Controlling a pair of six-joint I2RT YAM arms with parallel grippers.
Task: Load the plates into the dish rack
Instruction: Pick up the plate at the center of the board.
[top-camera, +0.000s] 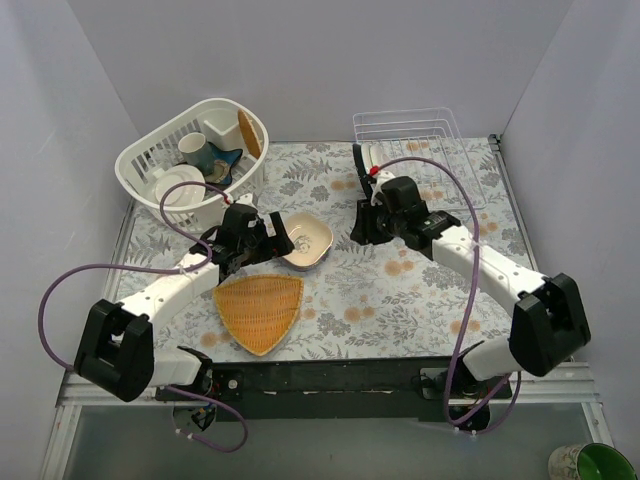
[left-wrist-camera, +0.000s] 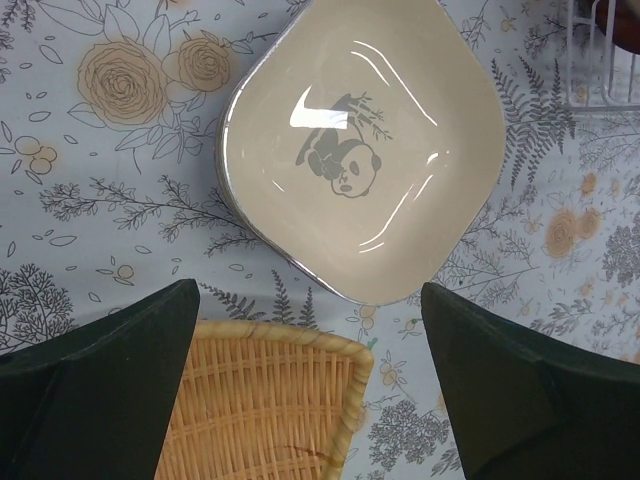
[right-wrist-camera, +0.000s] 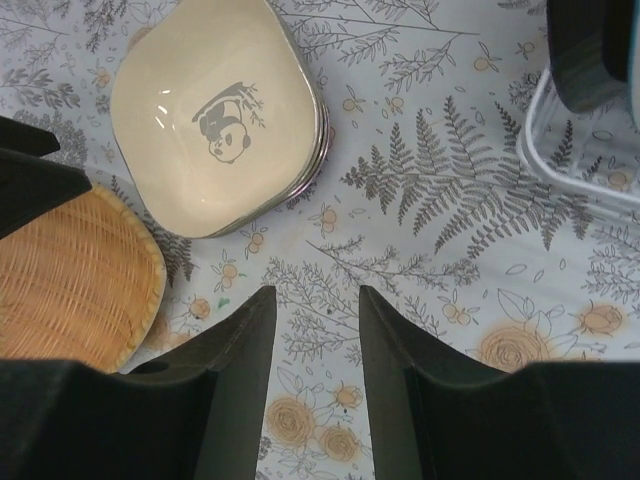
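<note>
Plates (left-wrist-camera: 360, 150) lie stacked just beside the woven tray (left-wrist-camera: 270, 400). Left gripper (left-wrist-camera: 308, 290) hangs above them, fingers spread wide; right gripper (right-wrist-camera: 317, 292) stands parted, empty. A careless descent could snag the tray's rim.

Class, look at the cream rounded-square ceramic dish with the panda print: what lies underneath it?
Under the cream rounded-square ceramic dish, thin rims of other stacked dishes peek out along its edge. How many there are, and their faces, is covered.
</note>
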